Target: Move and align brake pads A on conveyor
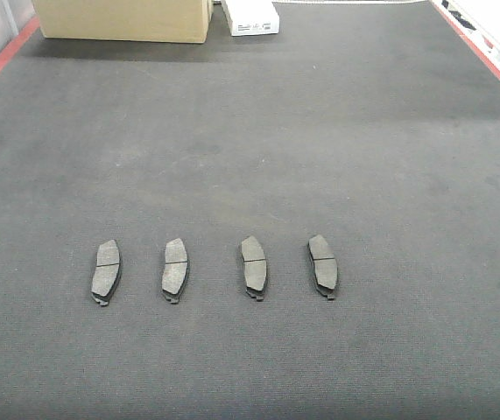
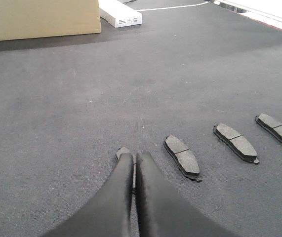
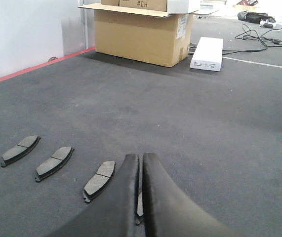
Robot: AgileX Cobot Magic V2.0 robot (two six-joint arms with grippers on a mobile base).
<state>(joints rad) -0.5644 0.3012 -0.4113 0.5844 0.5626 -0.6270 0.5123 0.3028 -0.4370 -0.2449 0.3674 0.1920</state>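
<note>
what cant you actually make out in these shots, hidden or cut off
- Left wrist view: the left gripper, jaws together, covers most of the leftmost brake pad; only its far tip shows.
- Right wrist view: the right gripper, jaws together, hides the rightmost brake pad except a sliver.
- Front view: neither gripper shows; the cardboard box and white box are cut off by the top edge.
- White box label print: too small to read.

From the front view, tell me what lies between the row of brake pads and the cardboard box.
Nothing: between the four brake pads and the cardboard box, only bare conveyor belt shows in the exterior front-facing view.
</note>
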